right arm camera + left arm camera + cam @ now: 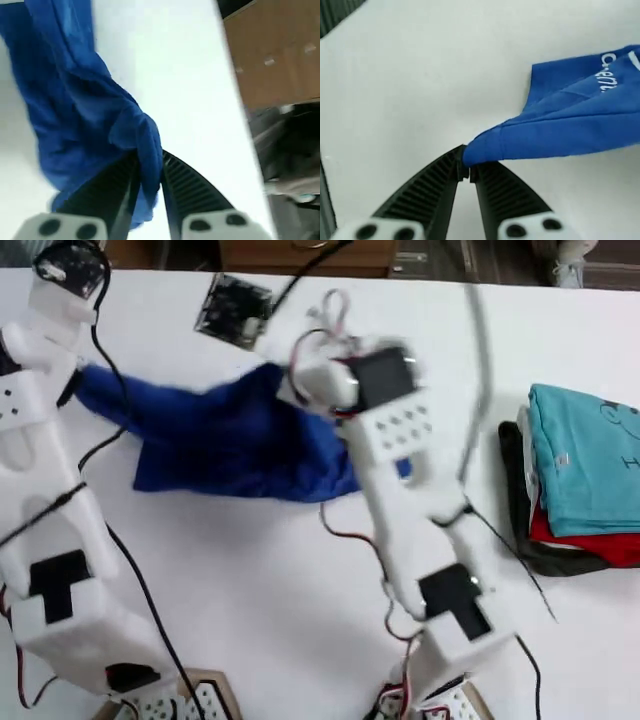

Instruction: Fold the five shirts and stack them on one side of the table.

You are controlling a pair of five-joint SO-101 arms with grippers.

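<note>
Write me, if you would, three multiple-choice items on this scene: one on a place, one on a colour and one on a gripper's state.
1. Where on the table does the stack of folded shirts lie in the high view?
A) at its right edge
B) at its centre
C) at its left edge

2. What colour is the stack's top shirt?
A) red
B) yellow
C) teal

3. How is the left gripper?
A) open over bare table
B) shut on the blue shirt
C) shut on a cable

Key: 1 A, the stack sits by the right edge. 2 C, its upper face is teal. 3 B, its jaws pinch a corner of the blue cloth.
</note>
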